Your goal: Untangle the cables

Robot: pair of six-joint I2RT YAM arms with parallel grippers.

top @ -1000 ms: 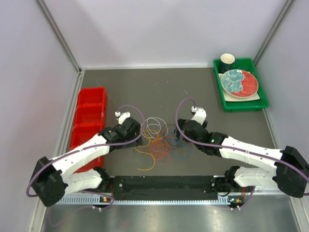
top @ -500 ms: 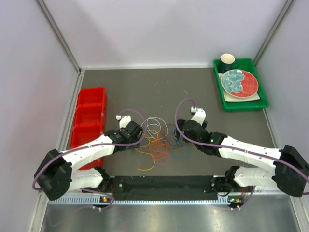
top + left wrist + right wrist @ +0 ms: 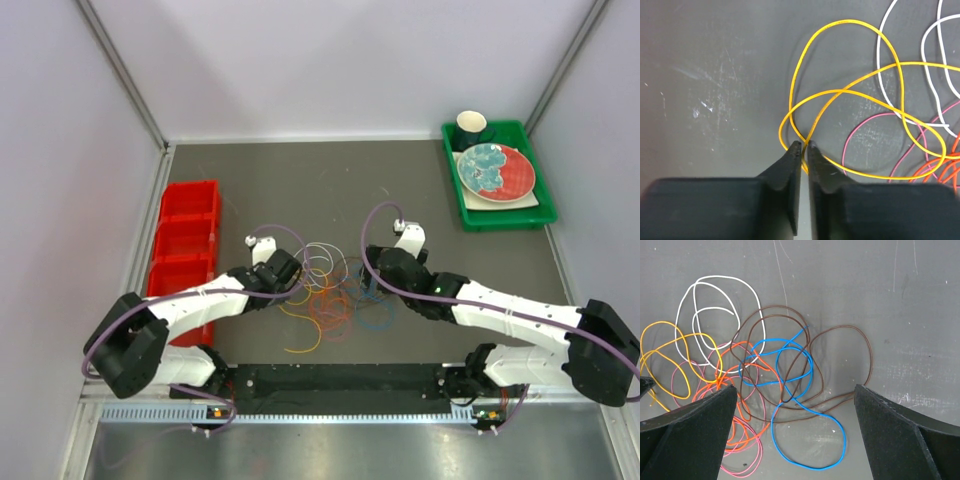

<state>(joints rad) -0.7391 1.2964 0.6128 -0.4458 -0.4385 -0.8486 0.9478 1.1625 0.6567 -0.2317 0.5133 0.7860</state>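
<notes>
Now: the heap of thin coloured cables [image 3: 330, 288] lies mid-table on the dark grey tabletop [image 3: 300, 180], between the two arms. The left gripper [image 3: 803, 144] sits at the heap's 9 o'clock edge, the right gripper [image 3: 795, 387] at its 3 o'clock.

Left fingers: narrow, a bare slit between the black tips. They are set on the thin yellow wire [image 3: 850, 22] at the 8 o'clock point of its loops, where two strands cross. The wire runs in at the tips, so I read it as pinched; how firm the pinch is cannot be told.

Right fingers: wide apart, nothing between them, hanging over the brown wire [image 3: 850, 330] and the blue wire [image 3: 810, 467].

Step in hand (judgement): draw the yellow wire clear of the rest. Nothing is separated yet.

How to do it well:
- Check that only one strand sits in the pinch; two crossed strands would likely drag as a knot.
- Pull toward 9 o'clock, low and slow, onto bare table.
- In the left wrist view, yellow crosses the white wire [image 3: 880, 65] at 2 o'clock and the pink wire [image 3: 860, 122] at 4 o'clock. If either travels along, stop.
- The right gripper is well placed to pin the brown and blue wires as an anchor.
- Thin springy wire may slip from the tips or recoil
</notes>
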